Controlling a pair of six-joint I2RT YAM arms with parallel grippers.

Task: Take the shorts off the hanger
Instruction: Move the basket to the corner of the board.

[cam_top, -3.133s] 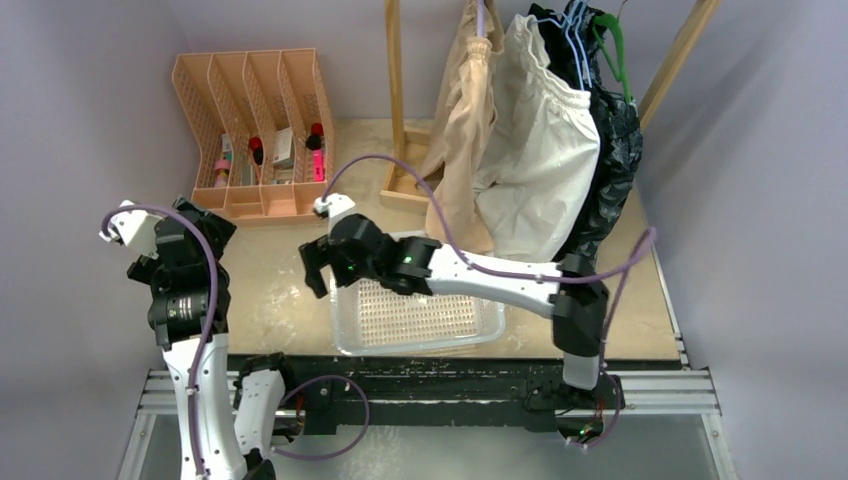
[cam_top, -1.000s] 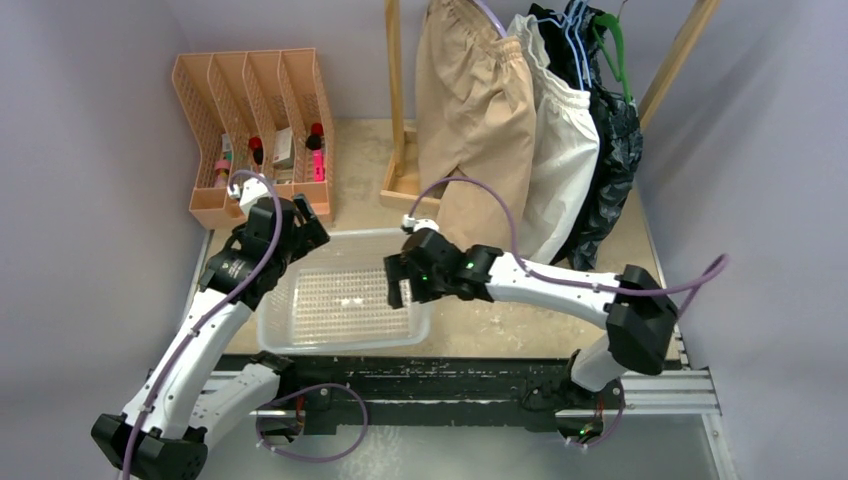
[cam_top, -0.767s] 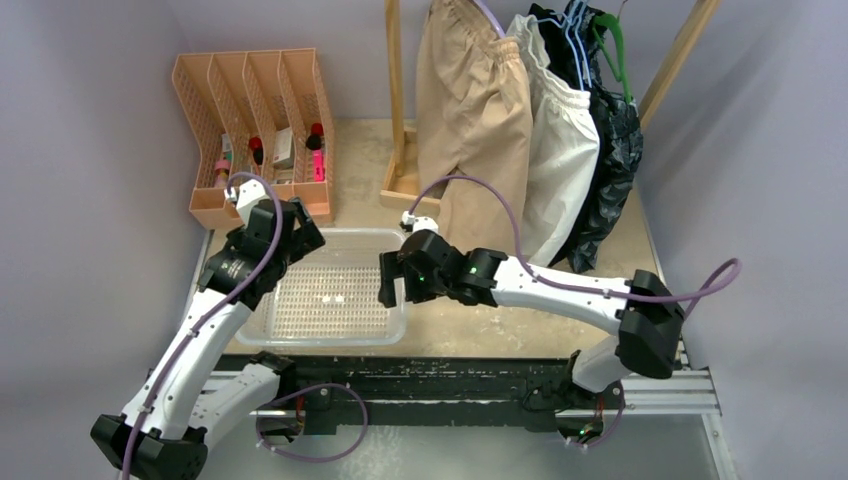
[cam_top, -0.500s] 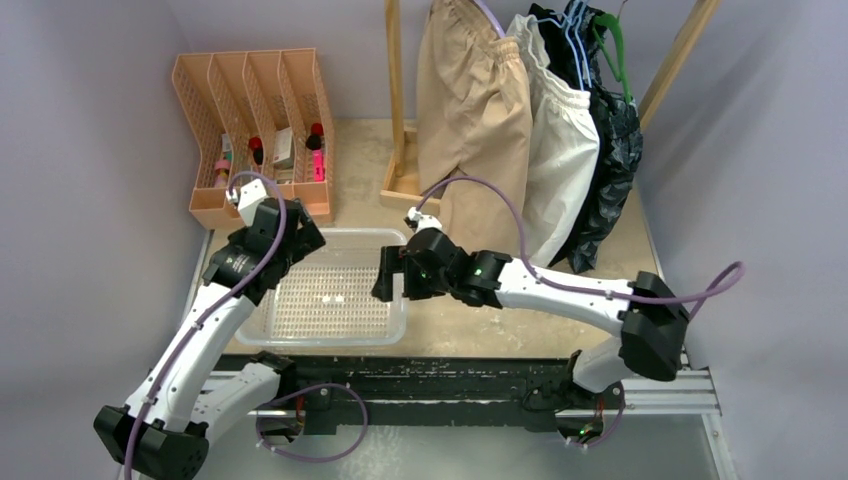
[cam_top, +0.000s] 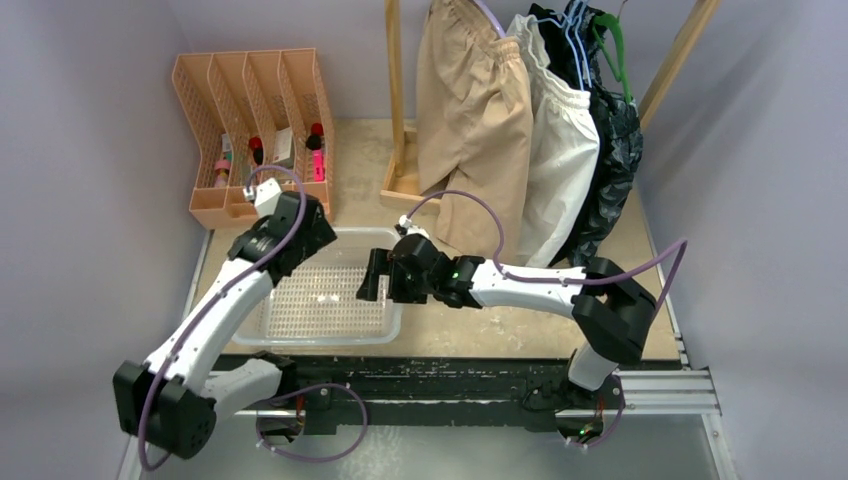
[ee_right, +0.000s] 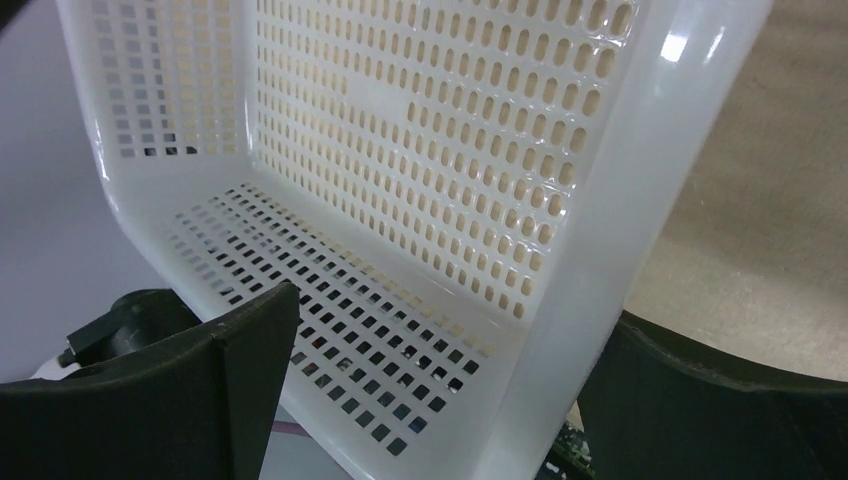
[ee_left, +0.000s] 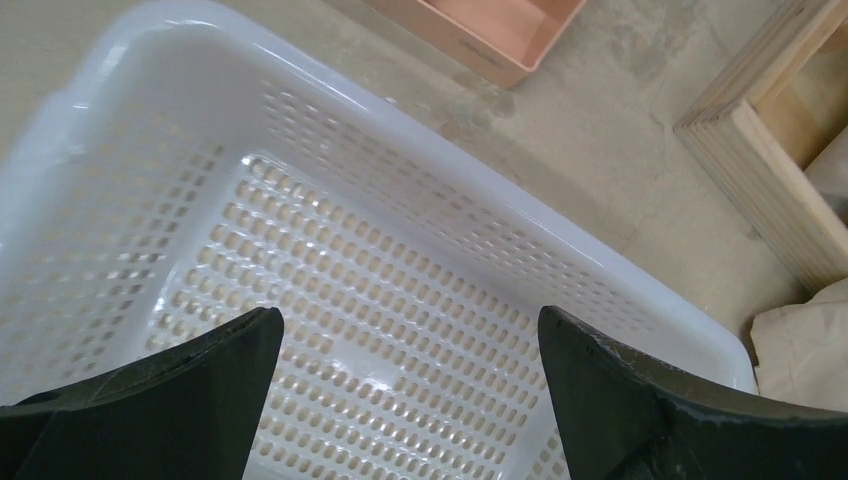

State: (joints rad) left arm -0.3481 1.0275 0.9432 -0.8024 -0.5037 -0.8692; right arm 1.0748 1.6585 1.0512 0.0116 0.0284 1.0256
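The shorts hang from hangers on a wooden rack at the back: a tan pair (cam_top: 472,110), a white pair (cam_top: 562,150), a black pair (cam_top: 612,165) and a dark blue edge (cam_top: 576,18) on top. A tan leg hem (ee_left: 805,345) shows at the edge of the left wrist view. My left gripper (cam_top: 300,238) (ee_left: 410,325) is open above the far side of the white perforated basket (cam_top: 250,330) (ee_left: 300,75). My right gripper (cam_top: 370,280) (ee_right: 450,310) is open and straddles the basket's right wall (ee_right: 600,200), one finger inside, one outside.
An orange slotted organizer (cam_top: 255,120) (ee_left: 490,30) with several small items stands at the back left. The rack's wooden post (cam_top: 396,90) and base (cam_top: 405,185) (ee_left: 770,180) are just behind the basket. A slanted wooden bar (cam_top: 680,50) rises at the right.
The basket has slid left along the near edge while my right gripper has moved slightly right. My left gripper has drifted right and down over the basket's far rim. The shorts hang as before.
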